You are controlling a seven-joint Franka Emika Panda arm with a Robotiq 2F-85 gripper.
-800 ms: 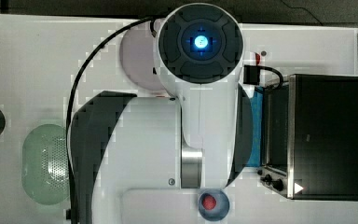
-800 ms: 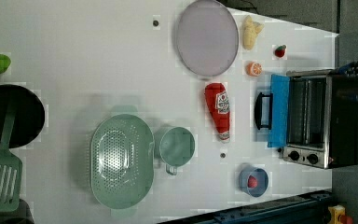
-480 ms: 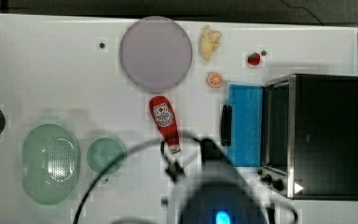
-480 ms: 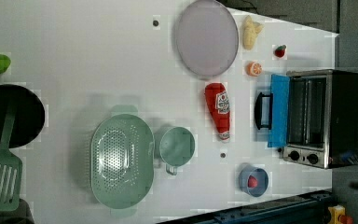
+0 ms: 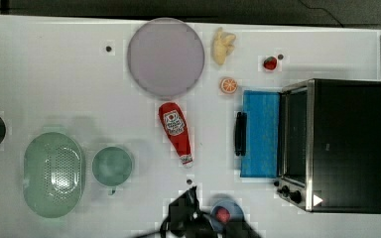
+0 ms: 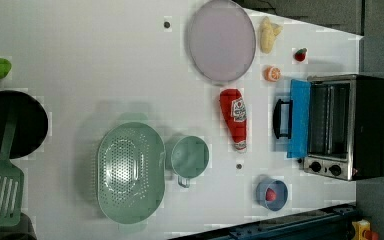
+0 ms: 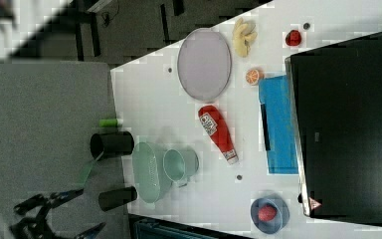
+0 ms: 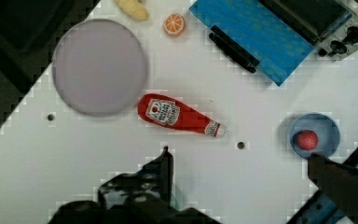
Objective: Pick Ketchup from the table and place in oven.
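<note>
The ketchup (image 5: 175,131) lies flat on the tabletop (image 5: 69,79). The claw (image 8: 242,175), released and empty, should descend across the bottle's body (not its cap).

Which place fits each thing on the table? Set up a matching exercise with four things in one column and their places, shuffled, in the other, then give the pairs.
Things:
1. ketchup
2. red ball
3. oven door
4. orange slice

Places:
A. inside the blue bowl
B. folded open, blue face up
C. lying flat between the purple plate and the green cup
D. beside the door's corner, near the plate

Pairs: 1-C, 2-A, 3-B, 4-D
</note>
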